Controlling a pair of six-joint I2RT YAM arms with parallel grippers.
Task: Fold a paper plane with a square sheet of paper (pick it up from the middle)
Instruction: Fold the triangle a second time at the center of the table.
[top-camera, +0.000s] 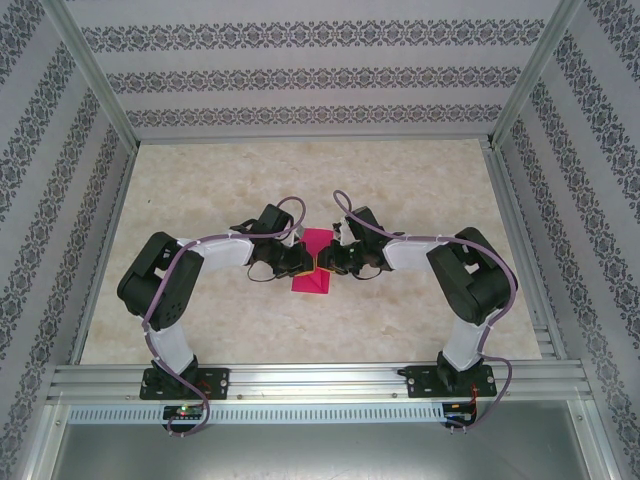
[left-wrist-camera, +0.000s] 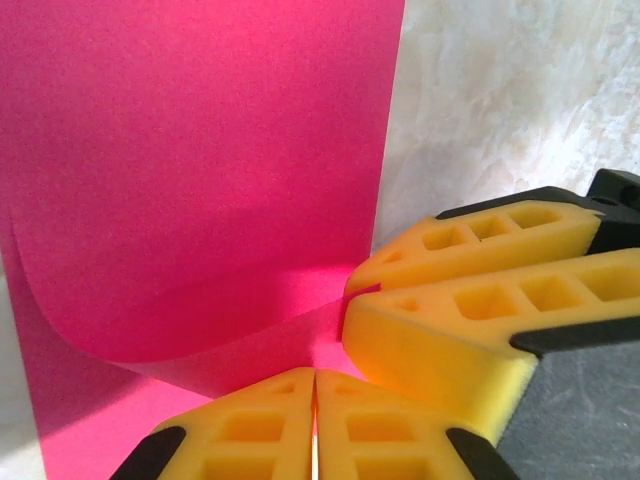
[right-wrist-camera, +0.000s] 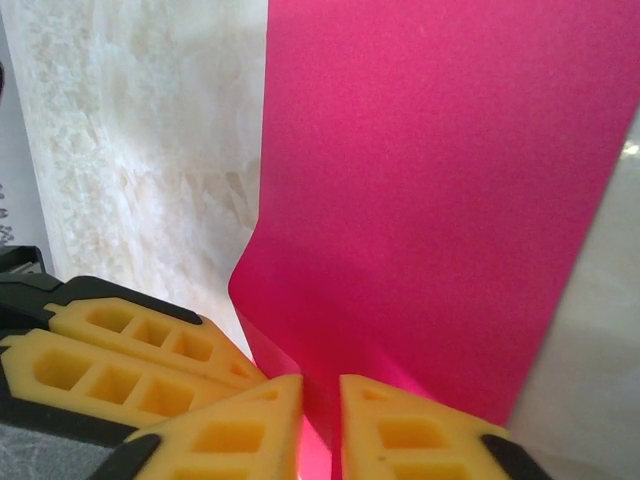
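Observation:
The square sheet of paper (top-camera: 314, 262) is magenta-pink and lies at the table's middle, bowed up into a ridge between both grippers. My left gripper (top-camera: 303, 262) comes from the left; in its wrist view its yellow jaws (left-wrist-camera: 315, 376) are pressed together on the sheet's (left-wrist-camera: 200, 150) middle. My right gripper (top-camera: 329, 262) comes from the right, and its jaws (right-wrist-camera: 320, 388) are closing on a raised fold of the sheet (right-wrist-camera: 430, 180). The two grippers almost touch: the right one's fingers (left-wrist-camera: 470, 300) show beside the left jaws, and the left one's fingers (right-wrist-camera: 130, 345) beside the right jaws.
The marble-patterned table top (top-camera: 420, 190) stretches all round the sheet. An aluminium rail (top-camera: 320, 380) runs along the near edge, where both arm bases are bolted. Patterned walls and metal posts (top-camera: 95, 80) enclose the sides and back.

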